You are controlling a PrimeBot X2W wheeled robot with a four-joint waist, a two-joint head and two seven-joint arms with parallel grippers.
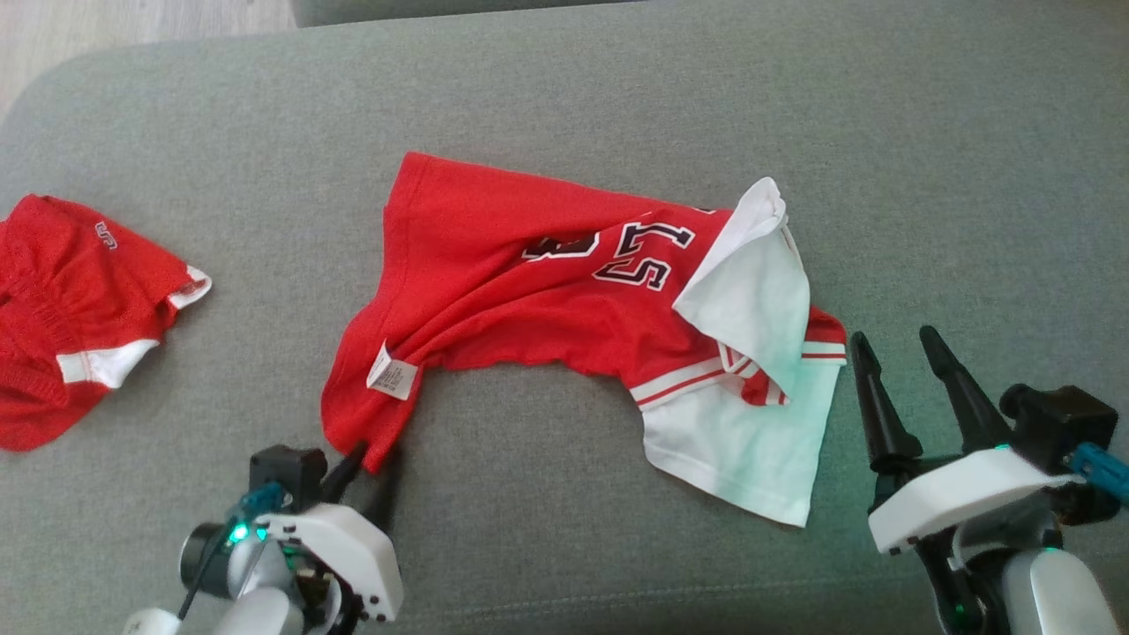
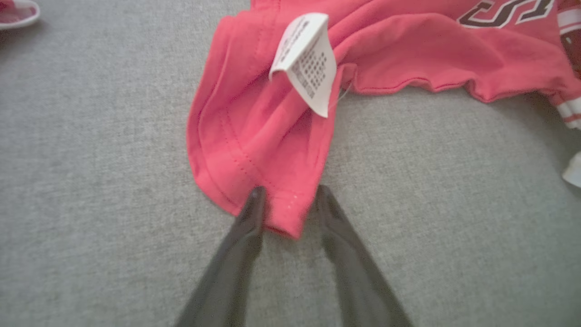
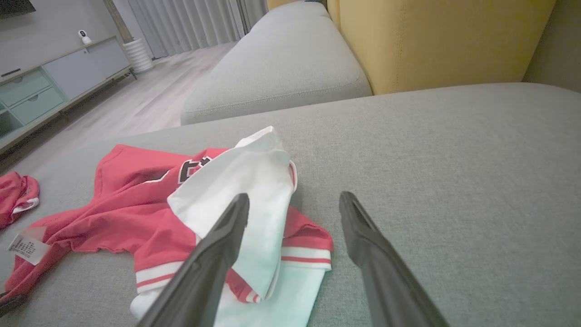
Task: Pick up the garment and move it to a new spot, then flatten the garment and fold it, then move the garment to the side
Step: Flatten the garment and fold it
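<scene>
The garment [image 1: 529, 291] is a red jersey with dark numbers and white sleeves, lying crumpled on the grey sofa seat [image 1: 564, 88]. A white label [image 1: 392, 375] hangs from its lower left corner. My left gripper [image 1: 375, 454] is at that corner; in the left wrist view its fingers [image 2: 256, 200] stand apart on either side of the red hem [image 2: 286, 213], gripper [image 2: 289, 193] open. My right gripper [image 1: 895, 337] hovers open just right of the white sleeve [image 1: 758, 423], above the cloth [image 3: 131, 213] in its own view [image 3: 294, 196], holding nothing.
A second red and white piece of clothing [image 1: 62, 317] lies at the seat's left edge. Wood floor [image 1: 132, 22] shows beyond the rounded far left corner. A yellow backrest [image 3: 445, 41] and another grey cushion [image 3: 281, 77] stand behind the seat.
</scene>
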